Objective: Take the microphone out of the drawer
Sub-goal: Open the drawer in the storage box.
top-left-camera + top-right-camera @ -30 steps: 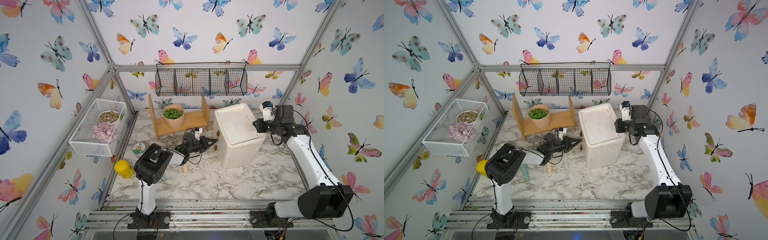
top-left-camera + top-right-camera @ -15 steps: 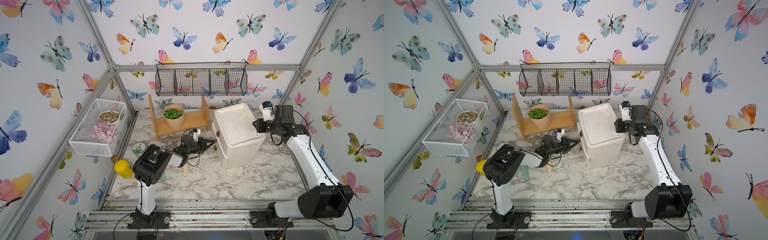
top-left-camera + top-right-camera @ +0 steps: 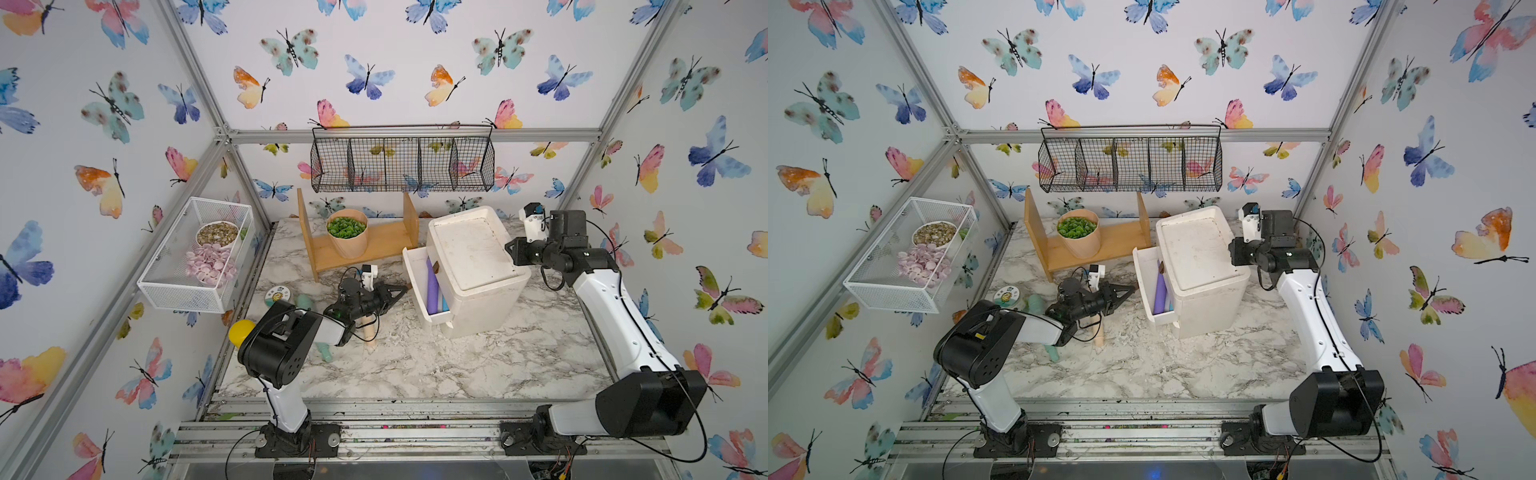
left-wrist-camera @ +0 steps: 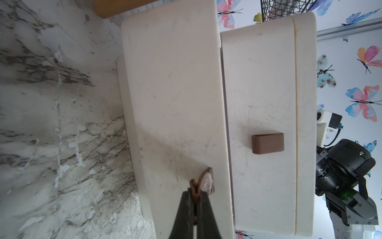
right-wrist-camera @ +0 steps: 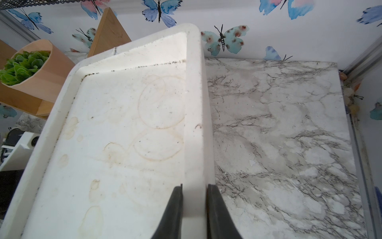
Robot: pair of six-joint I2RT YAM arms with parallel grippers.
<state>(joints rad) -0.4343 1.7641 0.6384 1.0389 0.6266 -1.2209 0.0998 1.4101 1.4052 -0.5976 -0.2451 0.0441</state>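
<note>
- Holding the handle (image 4: pixel 194 186) of the drawer (image 3: pixel 415 266), my left gripper (image 4: pixel 195 194) is closed flat on this thin brown tab. I judge it is the only part of the smooth front that gives a grip for pulling.
- My right gripper (image 5: pixel 194 187) is clamped across the raised rim (image 5: pixel 194 103) of the white cabinet (image 3: pixel 473 253), with one jaw inside the rim and one outside. I believe this keeps the light cabinet from sliding on the marble table (image 3: pixel 415 365) when the drawer is pulled.
- The drawer stands partly out of the cabinet, toward the left arm. Inside it, in both top views, lies the microphone (image 3: pixel 432 286), as I take the long purple thing to be. Beside it a bit of blue shows, and I cannot tell what it is. Neither gripper touches the microphone.
- The cabinet is a box with round corners, matte white plastic by its look. Its sunken top has ring stains and dark specks. The other drawer front carries a second handle (image 4: pixel 267 143), the same brown, a small loop with round corners.
- The microphone looks smooth and slim, so I judge it may roll or slip in narrow jaws.
</note>
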